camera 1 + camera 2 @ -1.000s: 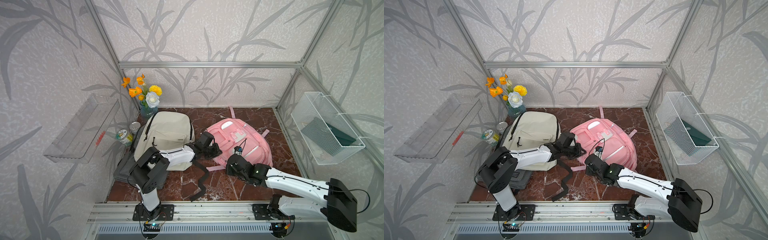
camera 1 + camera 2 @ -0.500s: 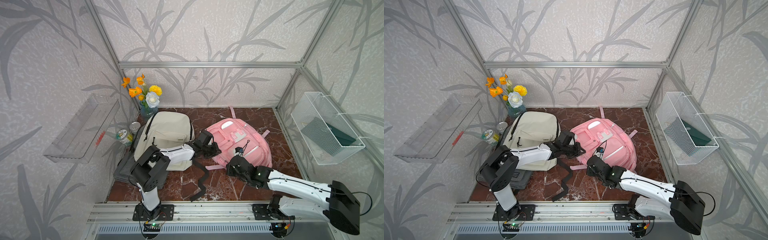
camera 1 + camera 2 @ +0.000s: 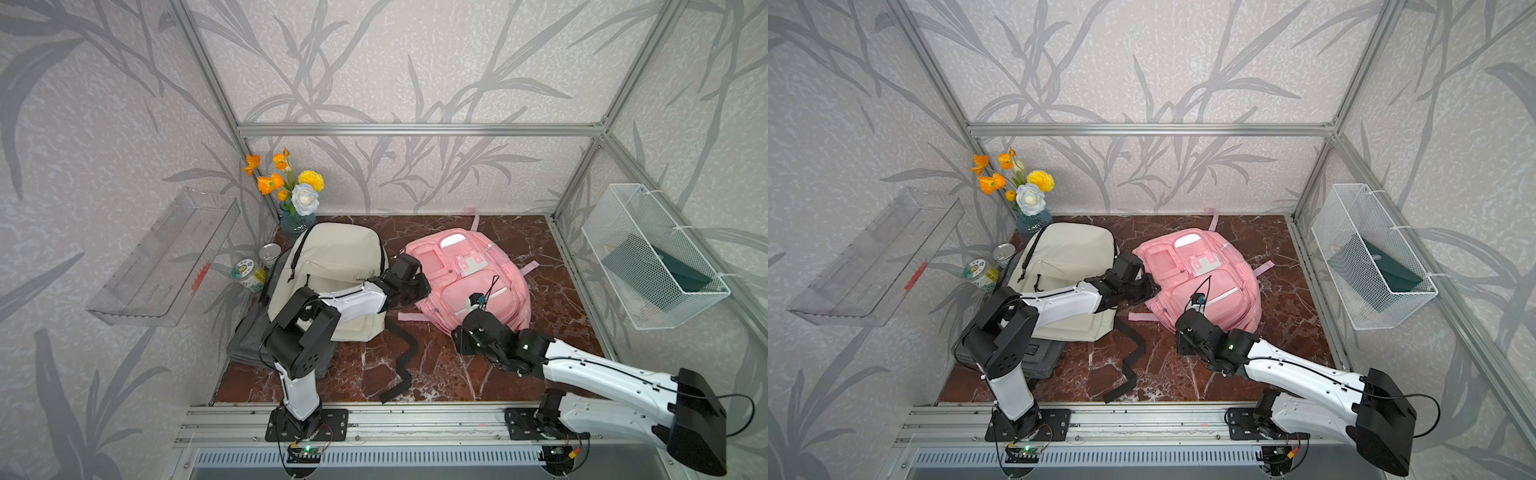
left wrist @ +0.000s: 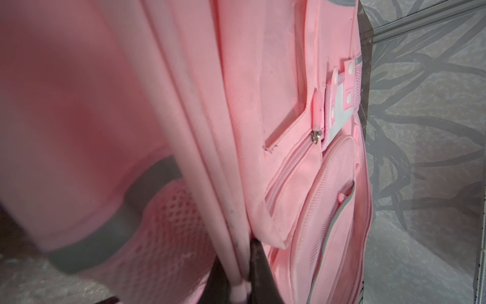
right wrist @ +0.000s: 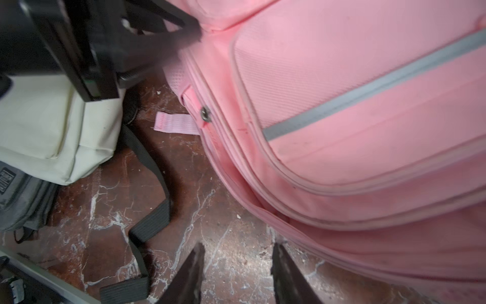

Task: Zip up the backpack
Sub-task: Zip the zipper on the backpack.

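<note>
The pink backpack [image 3: 478, 270] [image 3: 1208, 282] lies flat on the dark marble floor, right of centre. My left gripper [image 3: 419, 286] [image 4: 238, 279] is at its left edge, shut on the pink piping of a seam [image 4: 231, 223]. A silver zipper pull [image 4: 317, 136] shows on a front pocket. My right gripper [image 5: 238, 247] is open over bare floor just off the backpack's near-left edge, with nothing between its fingers [image 5: 194, 268]. A small silver metal piece [image 5: 205, 115] sits on the side seam beyond it. In both top views the right wrist [image 3: 478, 328] hides those fingers.
A cream backpack [image 3: 336, 266] lies left of the pink one, on a grey bag [image 3: 249, 345], with a black strap [image 3: 405, 361] trailing across the floor. A flower vase [image 3: 297, 220] and cans [image 3: 249, 274] stand at the back left. A wire basket [image 3: 652, 257] hangs on the right wall.
My right gripper has opened and its arm has shifted slightly by the backpack's near edge. The left gripper keeps its hold on the seam.
</note>
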`<move>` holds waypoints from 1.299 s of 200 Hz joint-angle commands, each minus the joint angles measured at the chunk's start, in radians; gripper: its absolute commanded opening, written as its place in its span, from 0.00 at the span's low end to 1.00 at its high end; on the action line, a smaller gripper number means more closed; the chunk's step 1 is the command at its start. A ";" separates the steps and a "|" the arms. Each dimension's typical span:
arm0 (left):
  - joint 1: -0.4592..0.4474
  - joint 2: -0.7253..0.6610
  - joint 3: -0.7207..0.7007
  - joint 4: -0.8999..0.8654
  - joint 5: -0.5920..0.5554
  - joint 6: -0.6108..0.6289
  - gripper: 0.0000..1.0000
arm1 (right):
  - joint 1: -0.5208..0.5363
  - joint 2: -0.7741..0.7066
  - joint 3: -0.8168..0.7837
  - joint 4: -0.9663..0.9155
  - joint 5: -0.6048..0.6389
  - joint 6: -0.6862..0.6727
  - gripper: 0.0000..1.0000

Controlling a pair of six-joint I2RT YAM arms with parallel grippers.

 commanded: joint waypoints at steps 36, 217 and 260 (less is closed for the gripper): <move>-0.043 -0.098 0.002 0.029 -0.026 -0.001 0.00 | -0.040 0.193 0.097 0.117 -0.024 -0.030 0.43; -0.141 -0.140 -0.018 -0.011 -0.033 0.000 0.00 | -0.333 0.335 0.098 0.017 0.011 -0.001 0.12; -0.140 -0.113 -0.012 -0.016 -0.046 0.011 0.00 | -0.327 0.240 0.052 0.069 -0.110 -0.079 0.04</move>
